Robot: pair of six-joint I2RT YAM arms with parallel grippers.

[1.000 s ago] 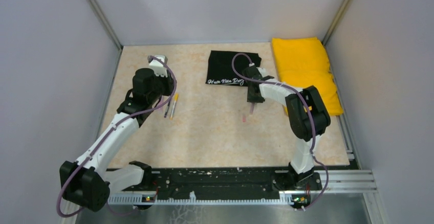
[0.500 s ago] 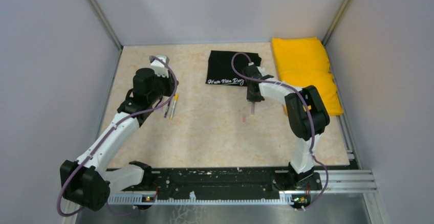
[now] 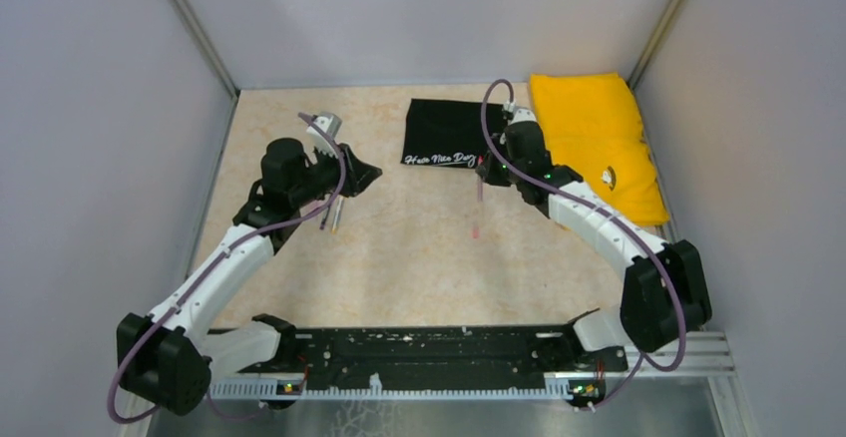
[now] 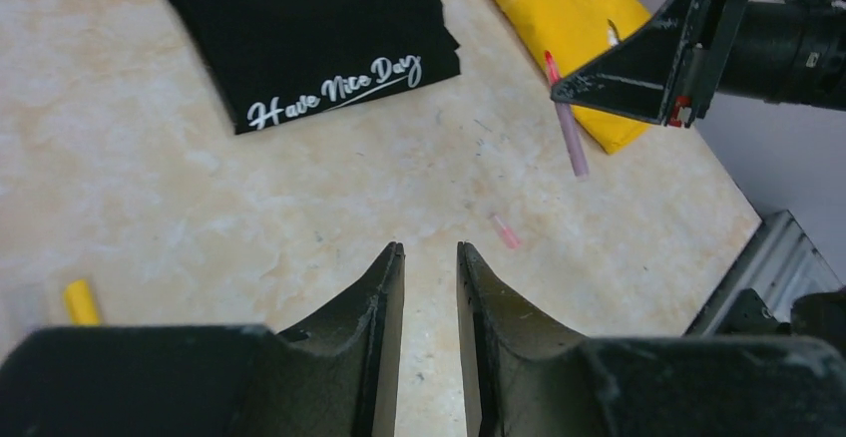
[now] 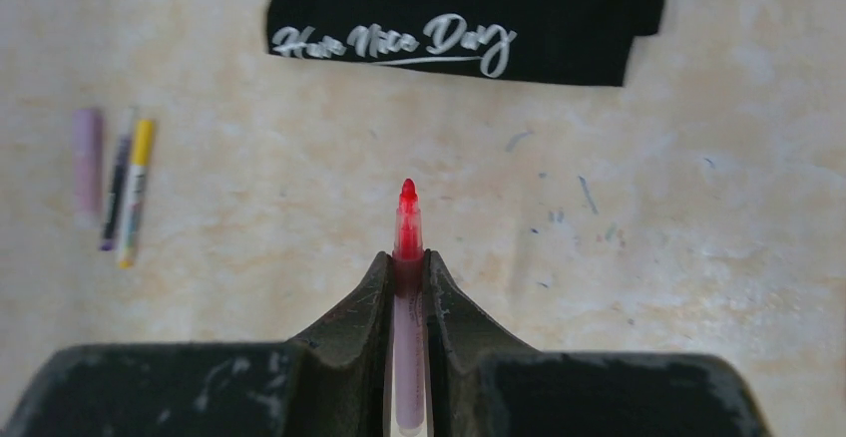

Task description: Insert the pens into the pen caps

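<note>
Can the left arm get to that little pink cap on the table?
Probably yes. The pink cap lies on bare table ahead of the left gripper, whose jaws are slightly apart and empty. Nothing lies between them. The right gripper, holding a pen, hangs beyond the cap.

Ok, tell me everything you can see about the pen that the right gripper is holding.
The pen is a thin marker, plastic by the look of it, with a pale pink barrel, a red neck and a bare red felt tip, no cap on it. The right gripper is clamped on it near the tip end, with the tip poking out past the fingertips. In the left wrist view it hangs tilted in the air, tip up, clear of the table, touching only the gripper.
</note>
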